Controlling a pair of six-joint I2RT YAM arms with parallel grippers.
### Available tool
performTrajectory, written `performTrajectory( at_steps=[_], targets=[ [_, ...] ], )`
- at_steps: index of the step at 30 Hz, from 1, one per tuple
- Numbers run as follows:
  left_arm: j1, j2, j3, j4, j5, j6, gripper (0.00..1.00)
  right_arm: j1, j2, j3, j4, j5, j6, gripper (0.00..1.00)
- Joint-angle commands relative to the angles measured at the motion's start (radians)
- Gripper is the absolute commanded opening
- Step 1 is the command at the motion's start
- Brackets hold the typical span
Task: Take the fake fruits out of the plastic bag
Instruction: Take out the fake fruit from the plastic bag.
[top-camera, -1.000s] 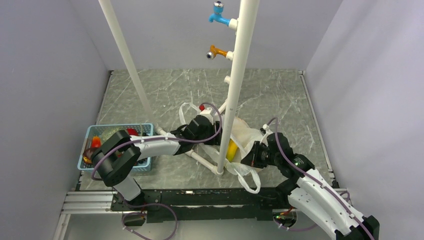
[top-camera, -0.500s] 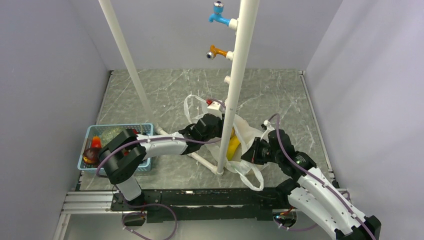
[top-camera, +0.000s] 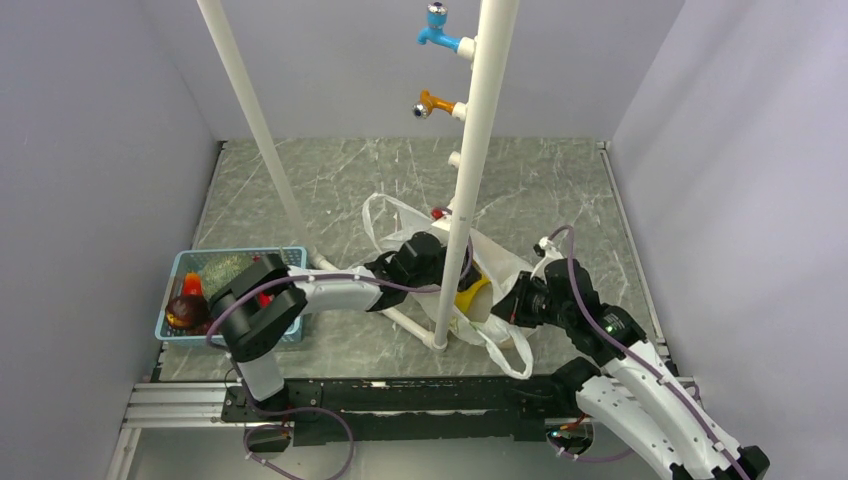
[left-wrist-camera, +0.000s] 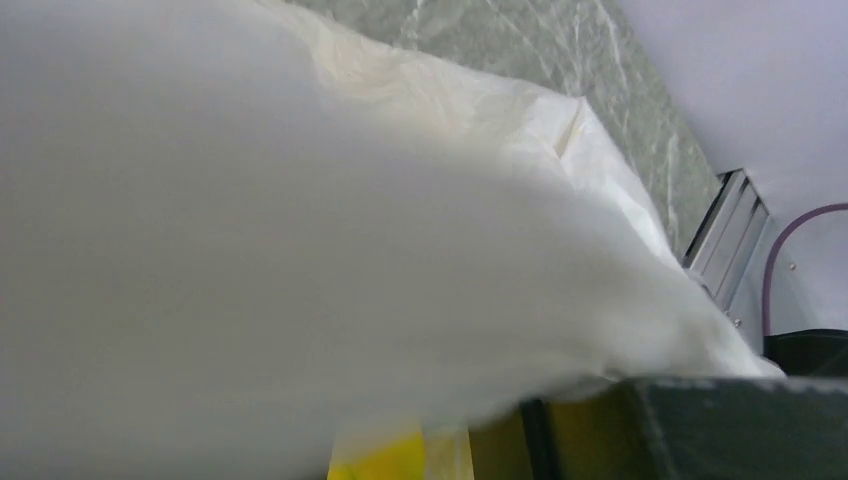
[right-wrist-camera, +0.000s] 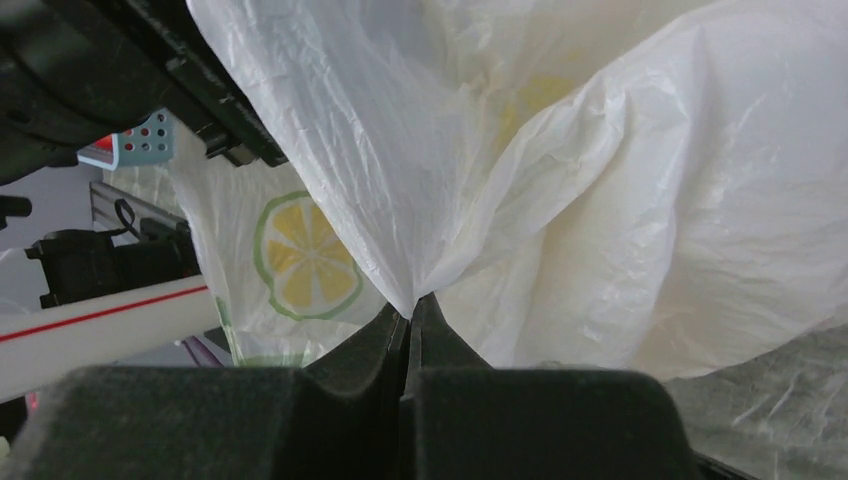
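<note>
The white plastic bag lies at the middle of the table, behind the upright pole. My left gripper reaches into its mouth from the left, and its fingertips are hidden by film and pole. In the left wrist view, bag film fills the frame, with a yellow fruit at the bottom edge and one dark finger at the lower right. The yellow fruit also shows through the bag from above. My right gripper is shut on a fold of the bag.
A light-blue basket at the left holds several fruits, among them dark grapes. A white upright pole, a slanted pole and a floor pipe stand around the bag. Blue and orange taps stick out of the pole.
My left gripper has pushed right, deeper into the bag's mouth. My right gripper has lifted its fold of the bag slightly, and the bag has spread.
</note>
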Motion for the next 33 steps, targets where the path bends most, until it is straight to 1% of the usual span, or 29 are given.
performTrajectory(
  at_steps=[1,5,10,11,12,13,17,20,24,28,30,32,33],
  targets=[
    [-0.031,0.068,0.072,0.011,0.03,0.022,0.5,0.0,-0.059,-0.058,-0.06,-0.026,0.05,0.0],
    [-0.052,0.087,0.06,0.047,-0.018,0.027,0.58,0.0,-0.073,-0.103,-0.084,-0.045,0.073,0.0],
    [-0.081,0.106,0.073,0.042,-0.055,0.058,0.71,-0.001,-0.068,-0.127,-0.114,-0.039,0.082,0.0],
    [-0.087,0.111,0.078,0.037,-0.076,0.066,0.8,0.0,-0.068,-0.135,-0.116,-0.039,0.081,0.0],
    [-0.093,0.118,0.082,0.037,-0.087,0.074,0.93,0.0,-0.071,-0.144,-0.117,-0.04,0.079,0.0],
    [-0.097,0.126,0.089,0.036,-0.091,0.082,0.98,0.0,-0.073,-0.15,-0.115,-0.042,0.079,0.0],
    [-0.11,0.164,0.112,0.024,-0.1,0.092,0.99,0.001,-0.075,-0.151,-0.096,-0.047,0.084,0.0],
    [-0.113,0.181,0.121,0.02,-0.138,0.113,0.98,0.0,-0.071,-0.126,-0.087,-0.038,0.079,0.0],
    [-0.115,0.215,0.173,-0.058,-0.155,0.135,0.97,0.001,-0.067,-0.099,-0.085,-0.014,0.072,0.0],
    [-0.115,0.248,0.184,-0.07,-0.177,0.132,0.98,-0.001,-0.06,-0.076,-0.081,0.003,0.066,0.0],
    [-0.116,0.256,0.197,-0.083,-0.186,0.135,0.92,-0.001,-0.061,-0.078,-0.073,0.0,0.068,0.0],
    [-0.116,0.259,0.223,-0.13,-0.197,0.138,0.8,0.001,-0.059,-0.08,-0.073,-0.002,0.069,0.0],
    [-0.115,0.256,0.233,-0.151,-0.199,0.143,0.72,0.001,-0.058,-0.077,-0.075,-0.001,0.068,0.0]
  ],
)
